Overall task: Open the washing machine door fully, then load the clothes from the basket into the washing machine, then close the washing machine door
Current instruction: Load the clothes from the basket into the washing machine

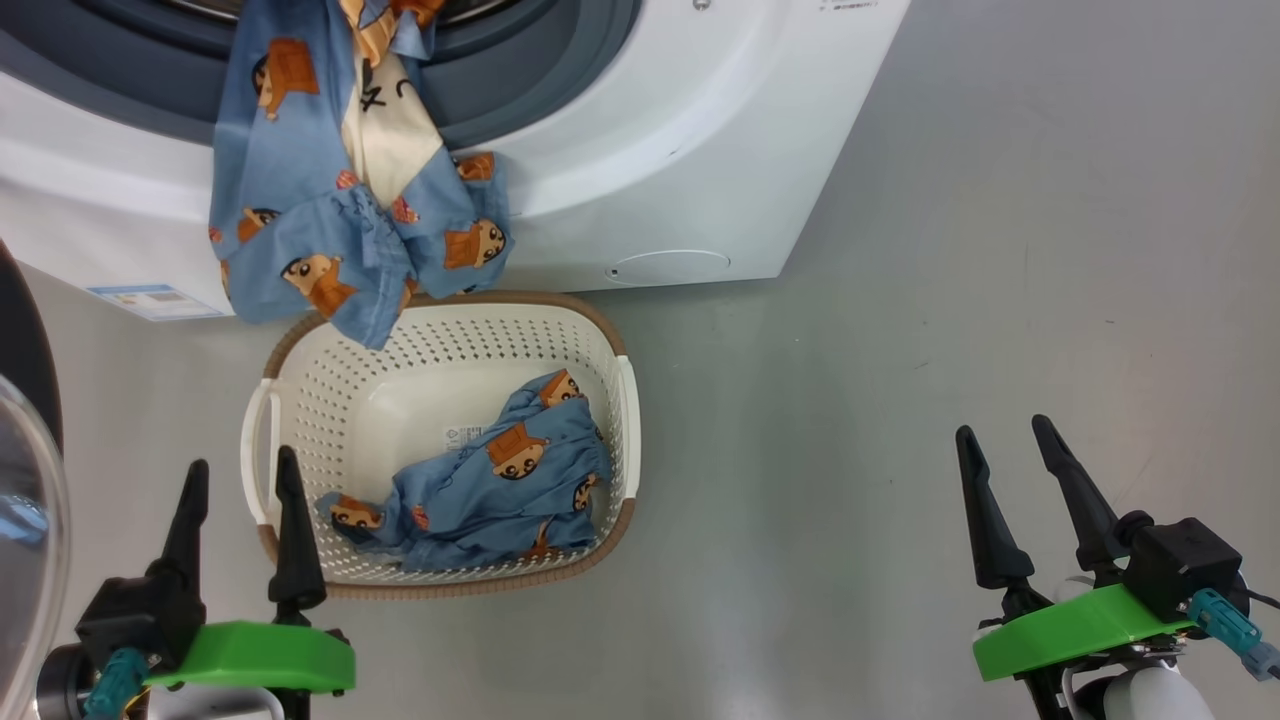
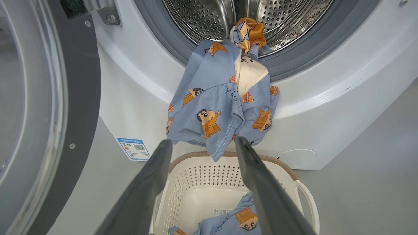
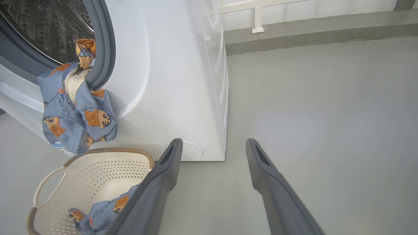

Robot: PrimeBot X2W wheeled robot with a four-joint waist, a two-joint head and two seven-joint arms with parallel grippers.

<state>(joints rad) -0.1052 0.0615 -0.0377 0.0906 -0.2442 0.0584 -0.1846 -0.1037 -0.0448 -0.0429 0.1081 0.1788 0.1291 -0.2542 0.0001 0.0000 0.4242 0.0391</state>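
The washing machine stands with its door swung wide open to the left. One piece of the clothes hangs out of the drum opening, over the gasket and down the machine's front, its lower end reaching the basket's rim. A second piece lies in the basket on the floor before the machine. My left gripper is open and empty at the basket's near left corner. My right gripper is open and empty over bare floor, far right of the basket.
Grey floor stretches to the right of the machine. A low wall base with a white frame runs behind it. The open door's glass bowl bulges close beside my left arm.
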